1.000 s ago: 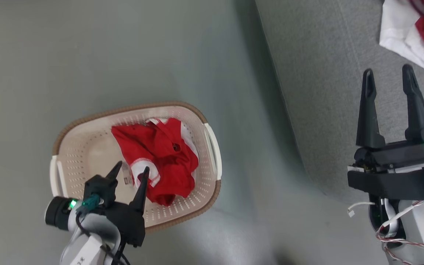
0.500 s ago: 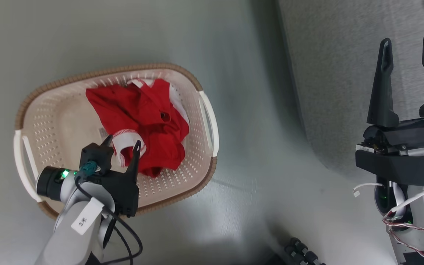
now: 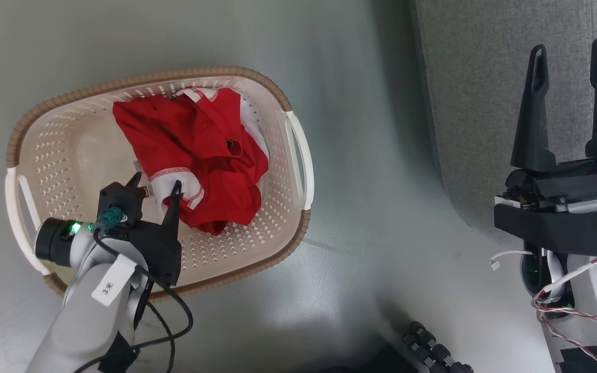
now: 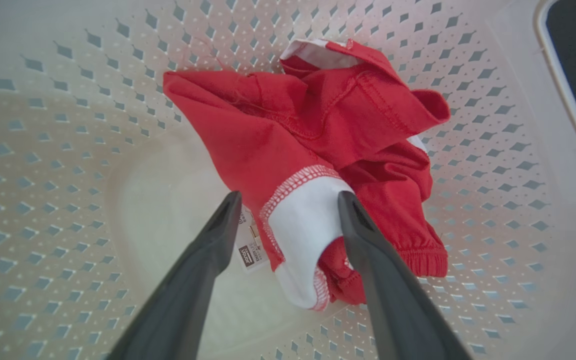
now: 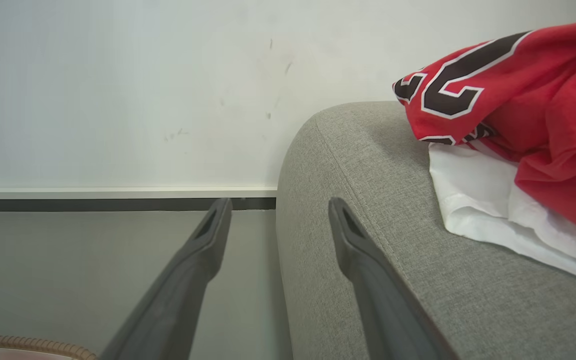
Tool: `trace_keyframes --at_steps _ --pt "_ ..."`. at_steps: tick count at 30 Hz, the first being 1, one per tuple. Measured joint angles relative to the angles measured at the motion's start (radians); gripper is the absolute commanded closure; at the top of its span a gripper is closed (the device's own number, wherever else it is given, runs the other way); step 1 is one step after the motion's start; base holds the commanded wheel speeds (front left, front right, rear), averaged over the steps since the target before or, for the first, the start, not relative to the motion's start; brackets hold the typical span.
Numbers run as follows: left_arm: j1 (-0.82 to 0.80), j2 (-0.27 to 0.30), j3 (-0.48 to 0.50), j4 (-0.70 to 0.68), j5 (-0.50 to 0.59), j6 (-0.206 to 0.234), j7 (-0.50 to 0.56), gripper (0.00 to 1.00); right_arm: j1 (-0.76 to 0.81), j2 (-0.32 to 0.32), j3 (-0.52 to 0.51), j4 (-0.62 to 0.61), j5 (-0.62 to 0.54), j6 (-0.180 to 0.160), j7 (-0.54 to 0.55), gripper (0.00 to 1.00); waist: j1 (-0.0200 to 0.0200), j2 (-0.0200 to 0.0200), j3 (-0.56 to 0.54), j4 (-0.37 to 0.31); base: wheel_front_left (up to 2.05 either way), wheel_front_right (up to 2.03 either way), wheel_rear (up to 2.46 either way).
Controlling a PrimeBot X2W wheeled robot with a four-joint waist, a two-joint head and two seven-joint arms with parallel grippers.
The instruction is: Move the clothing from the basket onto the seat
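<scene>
- Clothing (image 3: 195,150), a crumpled red piece with white trim, lies inside the basket (image 3: 138,83) at the left, heaped toward its right-hand wall. The basket stands on the floor (image 3: 360,233).
- The left arm's pale forearm (image 3: 86,311) comes up from the lower left corner, wrist dipped over the basket's near rim, so the left tool (image 3: 156,182) reaches down inside.
- That tool is released: its two dark fingers (image 4: 203,260) stand spread to either side of the garment's white cuff (image 4: 308,225), with a small label (image 4: 248,250) just beside the left finger.
- At the right, the right tool (image 3: 569,46) hangs over the edge of the grey seat (image 3: 480,103), fingers apart and pointing up the head view, grasping nothing.
- A red jersey (image 5: 533,100) with dark numerals rests on the seat, over white fabric (image 5: 473,200).
</scene>
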Motion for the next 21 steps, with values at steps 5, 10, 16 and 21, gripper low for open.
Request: trace_keyframes --at_steps 5,10,16,21 --pt "-0.030 0.000 -0.007 0.044 0.009 -0.001 0.001 0.00 -0.008 0.007 0.004 -0.001 -0.001 0.000 0.000 0.00 0.0000 0.0000 0.017 -0.007 0.00 0.00 0.00" --pt "-0.063 -0.002 -0.010 0.076 0.010 -0.001 0.002 0.00 -0.011 0.011 0.006 -0.001 -0.010 0.000 0.000 0.00 0.0000 0.0000 0.039 -0.014 0.00 0.00 0.00" --pt "-0.091 -0.005 -0.020 0.133 0.024 -0.001 0.002 0.11 -0.012 0.017 0.006 0.009 -0.016 0.000 0.000 0.00 0.0000 0.0000 0.055 -0.022 0.00 0.00 0.00" --pt "-0.113 -0.007 -0.025 0.169 0.037 0.008 0.002 1.00 -0.014 0.021 0.006 0.014 -0.018 0.000 0.000 0.00 0.0000 0.0000 0.056 -0.023 0.00 0.00 0.00"
